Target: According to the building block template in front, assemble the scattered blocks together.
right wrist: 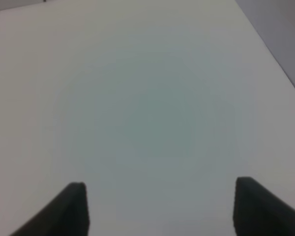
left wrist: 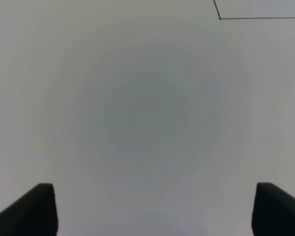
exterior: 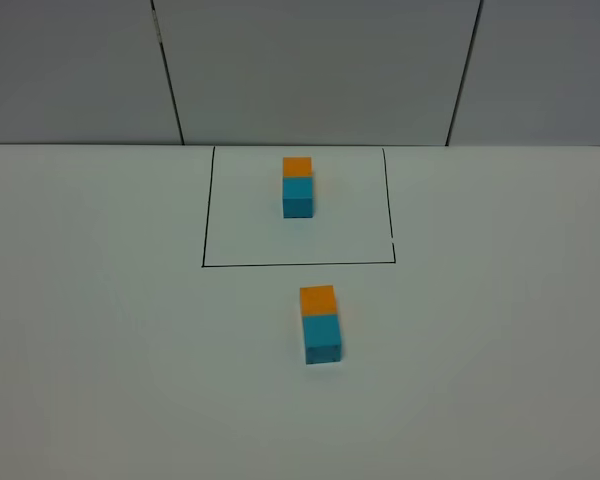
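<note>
Scattered blocks point(exterior: 321, 325) lie on the white table point(exterior: 100, 380), nearer the camera than the drawn frame and just right of the table's middle. Orange cube point(exterior: 317, 299) and teal cube point(exterior: 322, 340) touch face to face in a row running front to back, teal one nearer, orange one behind it. Neither has anything on top. No gripper shows in the high view, so both pincers sit well apart from the pair.

Left gripper point(left wrist: 152, 209): both dark fingertips point(left wrist: 32, 209) visible in its wrist view, spread wide, nothing between them, only bare tabletop under them. A corner of the black outline point(left wrist: 246, 18) shows far ahead of it, plus a sliver of orange at the picture edge, too small to identify.

Right gripper point(right wrist: 160, 206): dark fingertips point(right wrist: 64, 211) apart with bare table in the gap, gripping nothing. Far edge of the table and the grey wall show beyond it. No block in this view.

Farther back, the black rectangle outline point(exterior: 298, 264) is drawn on the table. Inside it, toward its far side, stands the building block template point(exterior: 298, 187): orange and teal cubes joined in the same front-to-back row, teal nearer, orange behind. Template pair sits slightly left of the loose pair. Behind the table, grey wall panels point(exterior: 320, 70) with dark seams.
</note>
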`<state>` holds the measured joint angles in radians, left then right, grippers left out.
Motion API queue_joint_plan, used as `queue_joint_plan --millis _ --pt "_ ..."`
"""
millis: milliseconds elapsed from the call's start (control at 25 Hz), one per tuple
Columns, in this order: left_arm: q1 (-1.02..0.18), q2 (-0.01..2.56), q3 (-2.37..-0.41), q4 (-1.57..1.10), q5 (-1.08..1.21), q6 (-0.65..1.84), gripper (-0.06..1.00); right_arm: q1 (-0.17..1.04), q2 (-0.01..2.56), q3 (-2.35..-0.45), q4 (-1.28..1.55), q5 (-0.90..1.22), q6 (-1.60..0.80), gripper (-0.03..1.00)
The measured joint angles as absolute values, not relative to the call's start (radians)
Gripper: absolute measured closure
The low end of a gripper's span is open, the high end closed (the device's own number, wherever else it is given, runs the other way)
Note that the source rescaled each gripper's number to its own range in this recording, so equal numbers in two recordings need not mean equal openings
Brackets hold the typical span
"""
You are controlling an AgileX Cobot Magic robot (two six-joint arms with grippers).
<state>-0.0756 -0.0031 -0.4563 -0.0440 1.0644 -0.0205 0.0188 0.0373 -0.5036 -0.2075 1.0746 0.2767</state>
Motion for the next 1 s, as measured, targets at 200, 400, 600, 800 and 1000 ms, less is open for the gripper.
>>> queue_joint_plan --millis 200,400,600,800,1000 --pt "-0.076 -0.003 -0.456 -0.044 1.064 -0.020 -0.03 0.019 0.037 -0.504 -0.208 1.075 0.277 0.38" --pt "-0.076 -0.003 -0.456 -0.044 1.064 -0.020 -0.03 0.019 0.037 -0.504 -0.208 1.075 0.277 0.38" --pt "-0.076 -0.003 -0.456 -0.044 1.064 -0.020 -0.03 0.019 0.037 -0.504 -0.208 1.075 0.277 0.38" --pt "-0.076 -0.003 -0.456 -0.044 1.064 -0.020 -0.03 0.019 0.037 -0.504 -0.208 1.075 0.276 0.38" --pt "-0.076 -0.003 -0.456 -0.044 1.064 -0.020 -0.03 0.019 0.037 -0.504 -0.208 1.075 0.276 0.38"
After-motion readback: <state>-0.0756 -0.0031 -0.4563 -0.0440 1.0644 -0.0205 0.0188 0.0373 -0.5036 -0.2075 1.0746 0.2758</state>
